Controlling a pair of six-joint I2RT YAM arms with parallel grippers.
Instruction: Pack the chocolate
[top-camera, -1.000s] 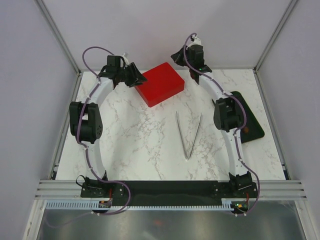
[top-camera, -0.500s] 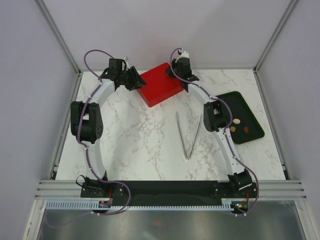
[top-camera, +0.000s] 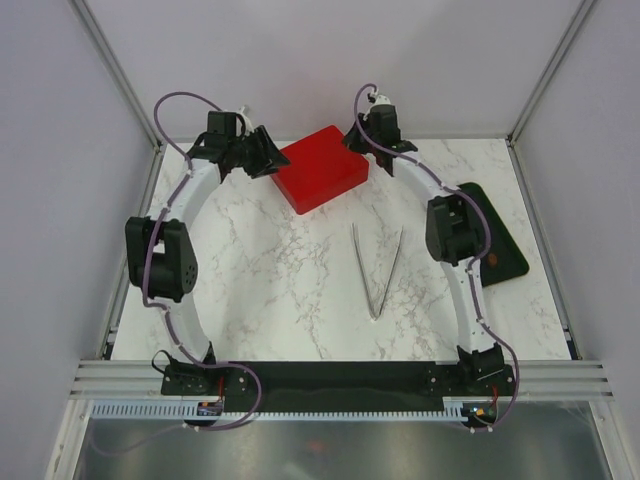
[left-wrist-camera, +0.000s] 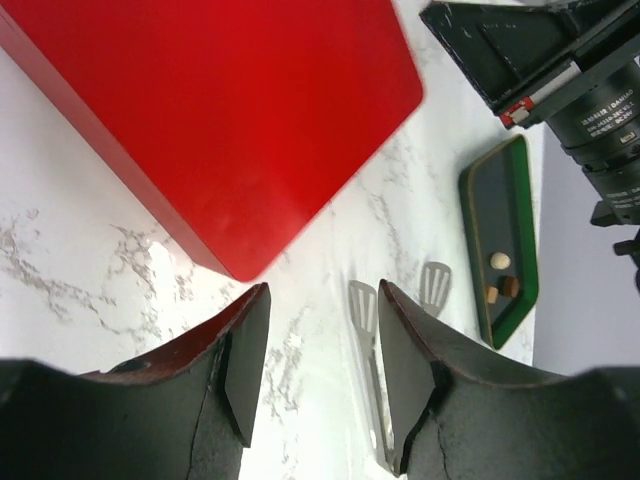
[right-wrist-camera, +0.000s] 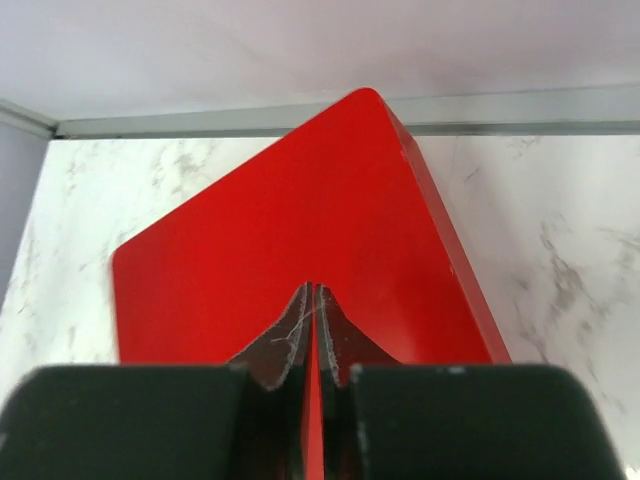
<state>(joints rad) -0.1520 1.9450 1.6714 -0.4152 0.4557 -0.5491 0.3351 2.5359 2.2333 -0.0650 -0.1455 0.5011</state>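
Observation:
The chocolate (left-wrist-camera: 499, 261) is a few small tan and brown pieces on a dark green tray (left-wrist-camera: 500, 205), seen in the left wrist view. In the top view the right arm hides the tan ones and only a brown one shows on the tray (top-camera: 508, 250). A closed red box (top-camera: 320, 168) stands at the back middle. My left gripper (top-camera: 268, 158) is open and empty at the box's left corner (left-wrist-camera: 240, 265), its jaws (left-wrist-camera: 322, 300) well apart. My right gripper (top-camera: 378, 155) is shut and empty by the box's right corner, its tips (right-wrist-camera: 315, 292) over the red lid (right-wrist-camera: 300, 220).
Long metal tweezers (top-camera: 377, 268) lie on the marble table between the box and the front edge, also in the left wrist view (left-wrist-camera: 372, 345). Grey walls and a metal frame close in the back and sides.
My right gripper came down and left to the red box, reached over its corner, then drew back slightly to the right. My left arm's elbow swung outward to the left.

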